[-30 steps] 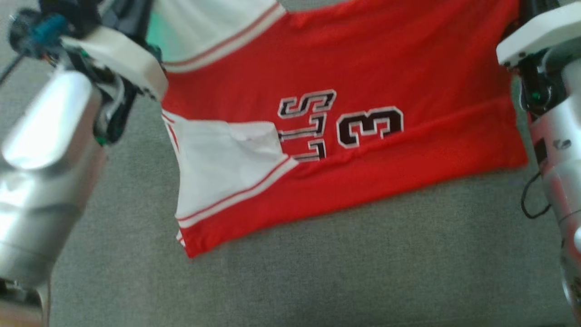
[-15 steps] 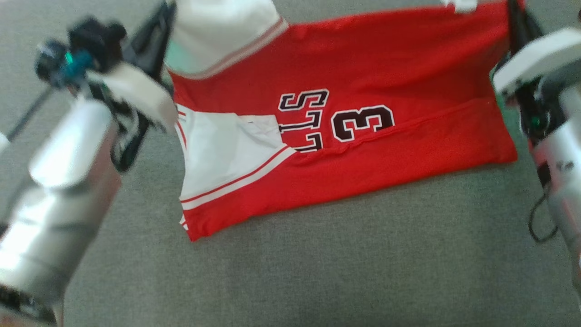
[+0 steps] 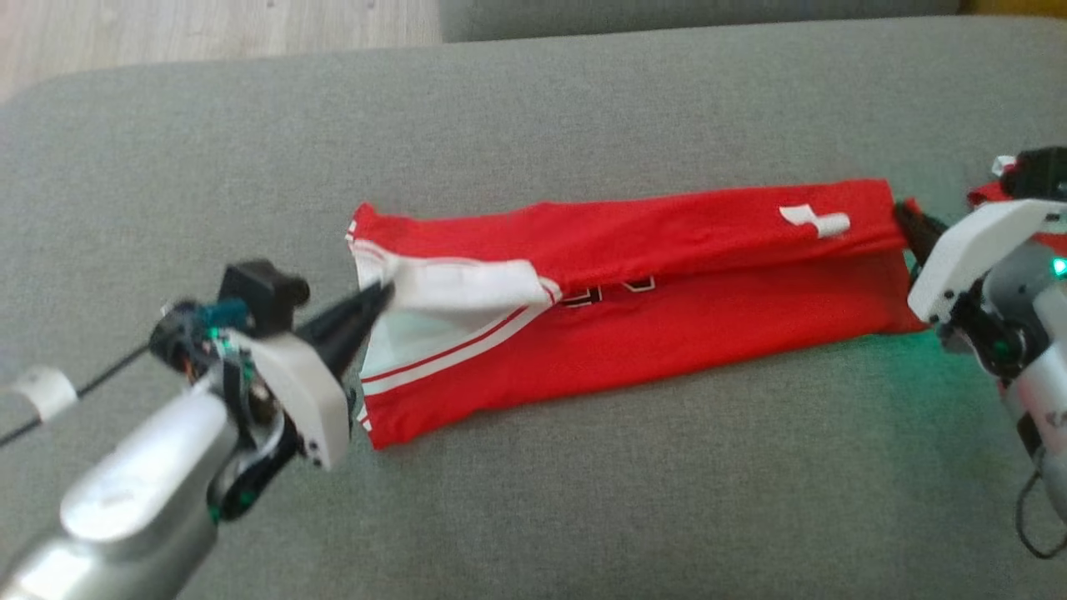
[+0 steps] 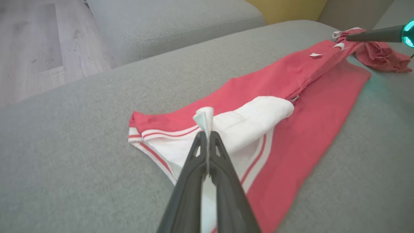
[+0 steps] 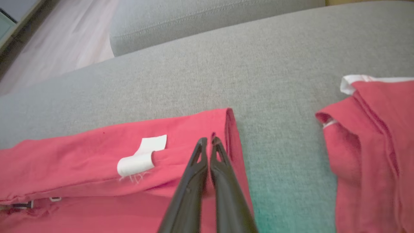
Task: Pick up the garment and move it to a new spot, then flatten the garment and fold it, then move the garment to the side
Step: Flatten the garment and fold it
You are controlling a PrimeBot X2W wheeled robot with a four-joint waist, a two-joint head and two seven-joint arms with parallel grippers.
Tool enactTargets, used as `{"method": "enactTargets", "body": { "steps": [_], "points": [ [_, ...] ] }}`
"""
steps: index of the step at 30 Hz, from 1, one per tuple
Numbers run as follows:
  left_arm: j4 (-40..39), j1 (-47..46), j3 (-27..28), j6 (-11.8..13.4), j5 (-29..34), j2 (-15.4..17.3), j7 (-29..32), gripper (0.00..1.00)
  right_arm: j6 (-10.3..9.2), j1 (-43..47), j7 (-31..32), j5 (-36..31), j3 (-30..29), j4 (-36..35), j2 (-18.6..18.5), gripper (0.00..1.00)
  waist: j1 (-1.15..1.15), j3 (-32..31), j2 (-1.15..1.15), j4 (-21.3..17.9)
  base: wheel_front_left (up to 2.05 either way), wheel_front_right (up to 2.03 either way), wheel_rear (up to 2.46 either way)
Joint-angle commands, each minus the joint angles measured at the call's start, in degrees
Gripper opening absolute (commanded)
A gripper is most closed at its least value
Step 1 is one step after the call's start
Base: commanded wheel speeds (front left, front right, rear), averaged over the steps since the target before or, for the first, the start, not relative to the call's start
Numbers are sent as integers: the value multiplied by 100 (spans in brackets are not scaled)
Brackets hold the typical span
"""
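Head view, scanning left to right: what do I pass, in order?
Left tool → white sleeve of the garment → black lettering → white label → right tool → second red cloth.

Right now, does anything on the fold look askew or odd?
Yes. The garment is folded unevenly: the folded-over layer stops short of the near edge, and the white panel bunches up by the left gripper. A white label sticks up near the right gripper. A second red garment lies crumpled beside that end.
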Motion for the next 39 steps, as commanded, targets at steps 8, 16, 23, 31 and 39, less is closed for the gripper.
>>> {"method": "enactTargets", "body": {
  "steps": [8,16,23,31,39],
  "points": [
    [-988,211,55,227,-306,603,697,0,37,181,510,-16,362,-165,-389,0,2,-74,0,-11,0,0,0],
    [-1241,318,-49,394,-308,784,1021,0,37,285,853,59,513,-245,-452,0,2,-97,0,-64,0,0,0],
    [-1057,387,-107,549,-164,637,832,100,37,290,754,73,461,-212,-389,100,2,-120,0,-126,0,0,0],
    [-590,344,695,1212,-39,129,-895,100,37,65,-486,204,-51,-716,-57,100,2,-346,0,-216,0,0,0],
    [-449,592,1506,1685,-175,-453,-2250,100,37,147,-1809,-68,-408,-1429,508,100,2,-568,0,-263,0,0,0]
  ]
}}
